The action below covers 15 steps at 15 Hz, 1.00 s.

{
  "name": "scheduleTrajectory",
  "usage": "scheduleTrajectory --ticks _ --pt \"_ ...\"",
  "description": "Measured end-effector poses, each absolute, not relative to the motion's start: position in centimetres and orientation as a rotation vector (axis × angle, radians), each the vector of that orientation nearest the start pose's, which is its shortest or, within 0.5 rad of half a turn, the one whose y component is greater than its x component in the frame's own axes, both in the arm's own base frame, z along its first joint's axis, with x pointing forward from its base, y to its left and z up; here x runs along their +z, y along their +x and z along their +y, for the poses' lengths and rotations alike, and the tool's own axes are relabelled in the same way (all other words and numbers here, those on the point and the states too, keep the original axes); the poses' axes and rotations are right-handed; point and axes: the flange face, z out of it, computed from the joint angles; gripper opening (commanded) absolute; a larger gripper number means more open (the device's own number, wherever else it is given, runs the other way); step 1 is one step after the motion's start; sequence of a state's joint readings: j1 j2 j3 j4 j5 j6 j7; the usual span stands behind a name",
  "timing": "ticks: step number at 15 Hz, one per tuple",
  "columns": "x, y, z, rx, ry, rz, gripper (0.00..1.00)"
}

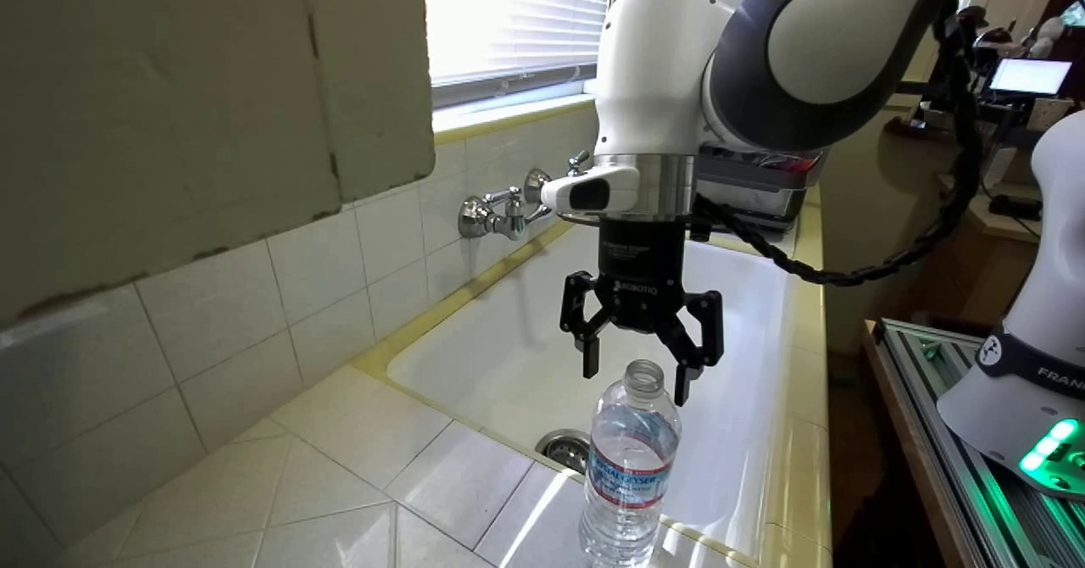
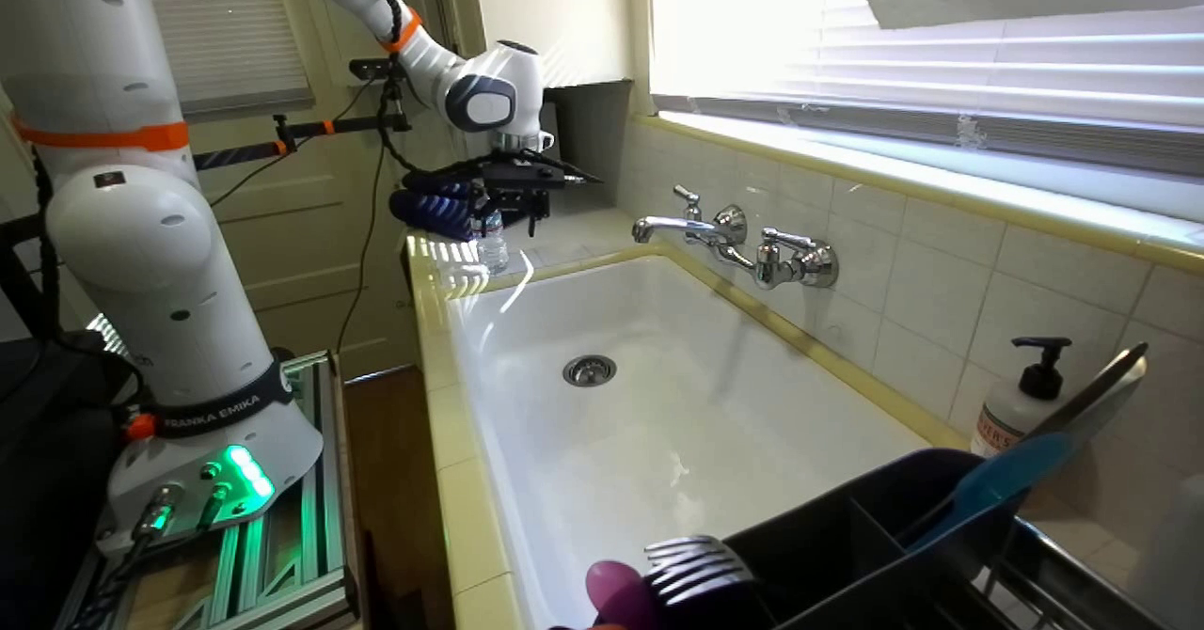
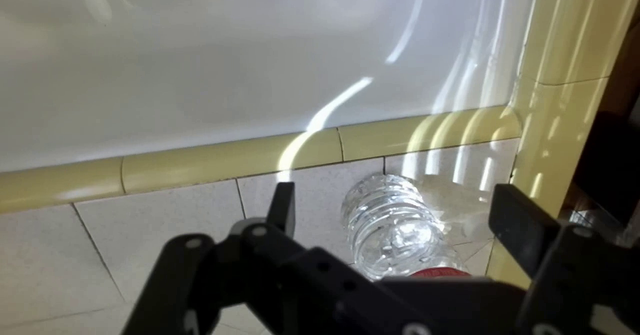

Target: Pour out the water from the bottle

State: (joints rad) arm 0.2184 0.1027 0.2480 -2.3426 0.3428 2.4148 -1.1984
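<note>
The clear bottle (image 1: 629, 466) stands upright on the tiled counter at the sink's end. It has a blue-and-white label with red edges and an open mouth, with no cap in view. It also shows in an exterior view (image 2: 492, 249) and in the wrist view (image 3: 395, 230), where the gripper hides its upper part. The water is hard to make out through the plastic. My gripper (image 1: 637, 375) points down, open and empty, its fingertips at about the height of the bottle's mouth. In the wrist view the fingers (image 3: 395, 215) stand wide apart on either side of the bottle.
The white sink (image 2: 658, 442) with its drain (image 2: 590, 370) lies beside the bottle. A chrome faucet (image 2: 682, 226) juts from the tiled wall. A black utensil caddy (image 2: 847, 536) and a soap bottle (image 2: 1016, 409) are at the near end. A dark blue ribbed object (image 2: 433, 212) is behind the bottle.
</note>
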Motion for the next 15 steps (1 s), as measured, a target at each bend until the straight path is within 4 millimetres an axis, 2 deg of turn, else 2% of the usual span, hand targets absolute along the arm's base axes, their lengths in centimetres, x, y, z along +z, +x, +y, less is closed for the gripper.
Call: scheduleTrajectory --ticks 6,15 --pt "29.4 45.4 23.2 -0.166 -2.039 -2.004 1.0" --pt "28.7 45.3 21.8 -0.226 -1.791 -2.076 1.0"
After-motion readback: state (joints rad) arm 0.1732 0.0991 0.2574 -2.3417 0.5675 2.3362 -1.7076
